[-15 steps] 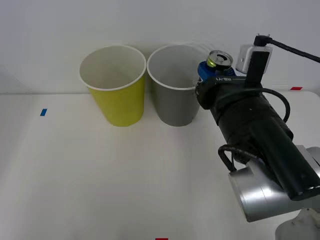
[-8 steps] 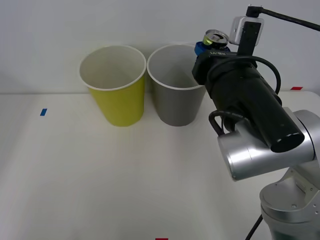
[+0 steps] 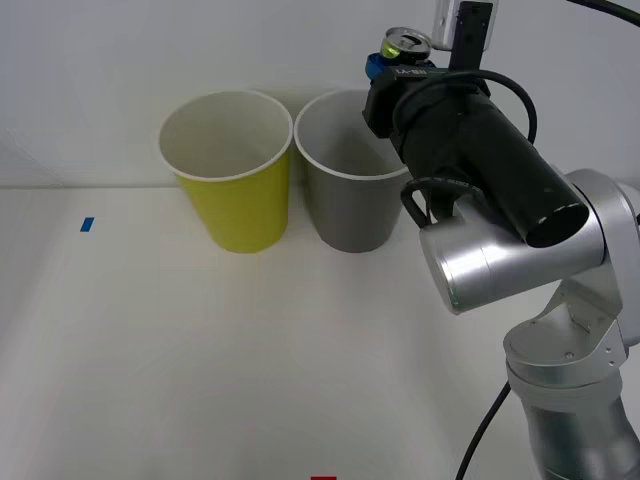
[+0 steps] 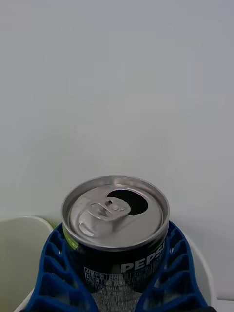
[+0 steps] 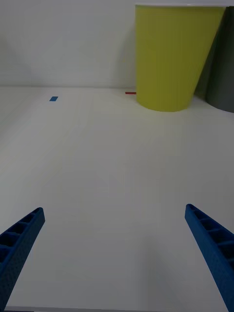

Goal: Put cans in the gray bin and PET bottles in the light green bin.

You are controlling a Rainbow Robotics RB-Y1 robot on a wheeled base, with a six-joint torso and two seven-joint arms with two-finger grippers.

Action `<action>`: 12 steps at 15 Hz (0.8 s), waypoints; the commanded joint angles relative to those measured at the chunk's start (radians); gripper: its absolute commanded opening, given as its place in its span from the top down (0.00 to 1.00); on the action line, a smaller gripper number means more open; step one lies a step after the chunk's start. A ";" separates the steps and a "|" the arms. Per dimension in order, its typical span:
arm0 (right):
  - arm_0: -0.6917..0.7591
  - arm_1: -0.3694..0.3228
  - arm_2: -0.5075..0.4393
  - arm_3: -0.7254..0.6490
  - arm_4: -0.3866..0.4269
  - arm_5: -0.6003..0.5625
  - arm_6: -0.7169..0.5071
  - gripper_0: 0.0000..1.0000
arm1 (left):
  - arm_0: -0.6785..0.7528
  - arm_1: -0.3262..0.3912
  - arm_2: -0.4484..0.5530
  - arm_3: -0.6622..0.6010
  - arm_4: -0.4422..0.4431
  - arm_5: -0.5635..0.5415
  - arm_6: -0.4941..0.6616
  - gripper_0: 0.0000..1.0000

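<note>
Above the far rim of the gray bin [image 3: 349,170], an opened Pepsi can [image 4: 116,229] rides upright between the blue ribbed fingers [image 4: 51,278] of the right gripper [image 3: 392,62], the jaws pinching its dark body on both sides while its shiny top, tab and mouth hole face up. Seen from the front, the can [image 3: 406,42] sits high at the arm's tip, over the bin's back-right edge rather than its middle, so the drop looks best made once the gripper is carried a little farther over the pale interior; releasing while the can hangs above the white rim risks a bounce onto the table. Keeping the can upright and letting go with a clean spread of the fingers should send it straight down. Just beside the gray bin, on its left, stands the light green bin [image 3: 230,170], apparently empty and meant for PET bottles. The left gripper [image 5: 117,253] hangs low over the table with its fingers spread wide apart, holding nothing. A white table [image 3: 200,360] carries a small blue tape mark [image 3: 87,225] and red marks at its edges, with a plain pale wall [image 3: 150,50] behind.
</note>
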 commanded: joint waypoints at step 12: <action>-0.089 -0.026 -0.051 0.288 -0.079 -0.340 0.090 1.00 | 0.000 0.000 0.000 0.000 0.000 0.000 0.000 0.00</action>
